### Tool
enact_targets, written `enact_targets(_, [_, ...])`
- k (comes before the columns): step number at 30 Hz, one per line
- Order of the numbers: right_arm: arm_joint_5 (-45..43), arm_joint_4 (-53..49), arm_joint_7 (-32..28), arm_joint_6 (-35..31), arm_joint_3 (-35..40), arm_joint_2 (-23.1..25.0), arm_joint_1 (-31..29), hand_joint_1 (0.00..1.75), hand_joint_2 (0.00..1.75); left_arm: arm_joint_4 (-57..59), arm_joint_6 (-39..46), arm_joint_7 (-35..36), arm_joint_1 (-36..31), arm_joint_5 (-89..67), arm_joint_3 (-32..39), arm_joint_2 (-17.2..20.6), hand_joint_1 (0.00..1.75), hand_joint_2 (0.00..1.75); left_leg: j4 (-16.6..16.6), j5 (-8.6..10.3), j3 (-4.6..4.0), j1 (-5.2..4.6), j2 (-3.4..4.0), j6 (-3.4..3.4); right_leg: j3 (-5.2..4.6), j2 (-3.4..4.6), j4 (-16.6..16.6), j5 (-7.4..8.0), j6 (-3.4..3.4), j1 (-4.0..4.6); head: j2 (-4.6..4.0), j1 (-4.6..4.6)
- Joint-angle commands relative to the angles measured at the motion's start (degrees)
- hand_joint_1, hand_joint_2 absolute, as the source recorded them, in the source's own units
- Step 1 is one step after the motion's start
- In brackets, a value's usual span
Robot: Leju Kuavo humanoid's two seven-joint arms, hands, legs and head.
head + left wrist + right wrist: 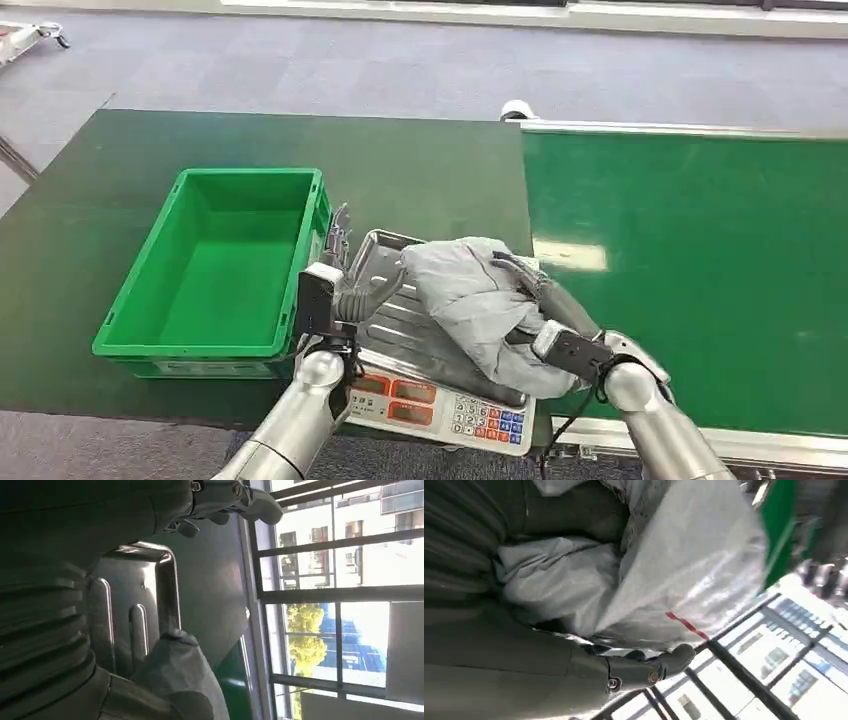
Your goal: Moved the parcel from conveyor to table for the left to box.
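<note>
Grey parcel, a crumpled plastic bag, is seen lying on the steel tray of a scale at the table's near edge, w/ the conveyor just to its right. The parcel is being released by the right hand: fingers are curled over its top and right side, and in the right wrist view the thumb is pressed against the plastic, w/ a red strip visible on the bag. The left hand is held at the tray's left edge, betw. the green crate and the parcel; its fingers are spread and pointing up and away, nothing held. Whether the left hand touches the parcel can't be told. In the left wrist view the parcel's grey fold is seen resting on the ribbed tray, fingertips apart above it. The crate is placed left of the scale, on the table. The scale's keypad is faced toward the robot.
</note>
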Motion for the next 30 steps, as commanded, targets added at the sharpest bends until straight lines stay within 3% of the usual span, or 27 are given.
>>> enact_targets(1, [-3.4,-1.5,0.3,13.5,3.6,-0.3,-0.9,0.0,1.75,4.9,-1.1,0.3,-3.8,0.1,-2.7,0.6,0.0,1.75,-0.1,0.02,0.01,0.04,-0.08,0.01,0.08,-0.18,-0.2,0.01,-0.04,0.05,0.0,0.0])
enact_targets(9, [1.8,4.3,3.0,12.4,10.3,2.0,-7.2,0.0,1.75,5.0,-0.3,0.3,-3.7,0.4,-3.1,0.5,0.0,1.75,-0.1,0.03,-0.07,0.06,0.23,0.0,-0.09,0.12,-0.1,0.11,-0.06,-0.02,0.0,0.0])
enact_targets(11, [4.8,8.8,8.4,10.8,13.4,2.5,-10.7,0.0,1.75,4.6,0.2,0.3,-3.2,0.7,-2.9,0.6,0.0,1.75,-0.1,0.01,-0.09,0.06,0.23,0.0,-0.11,0.13,-0.1,0.09,-0.05,-0.03,0.0,0.0])
enact_targets(15, [3.2,13.0,8.2,12.9,15.0,2.8,-13.6,0.0,1.75,4.7,0.2,0.3,-3.0,0.7,-2.9,0.5,0.0,1.75,-0.1,0.0,-0.09,0.05,0.18,0.0,-0.1,0.11,-0.1,0.06,-0.03,0.03,0.0,0.0])
enact_targets(16, [-0.5,12.7,4.1,15.5,14.9,2.8,-13.5,0.0,0.0,4.7,0.3,0.3,-3.0,0.8,-2.9,0.3,0.0,1.75,-0.1,0.04,-0.04,0.04,0.16,0.0,-0.06,0.07,-0.1,0.08,-0.04,0.02,0.0,0.0])
enact_targets(23, [-12.5,4.0,-0.9,22.9,12.5,0.9,-10.4,0.0,0.0,5.2,-0.4,0.3,-3.2,0.6,-3.4,0.1,0.0,1.75,-0.1,0.02,-0.09,0.01,0.04,-0.01,-0.09,-0.03,0.0,0.02,-0.05,0.01,0.0,0.0])
enact_targets(30, [-24.1,-3.3,-1.9,27.2,7.4,1.6,-8.0,0.0,0.0,5.1,-0.4,0.3,-3.4,0.9,-3.5,0.3,0.0,1.75,0.0,0.02,-0.21,0.01,-0.1,-0.01,-0.16,-0.16,0.0,-0.02,-0.05,0.0,0.0,0.0])
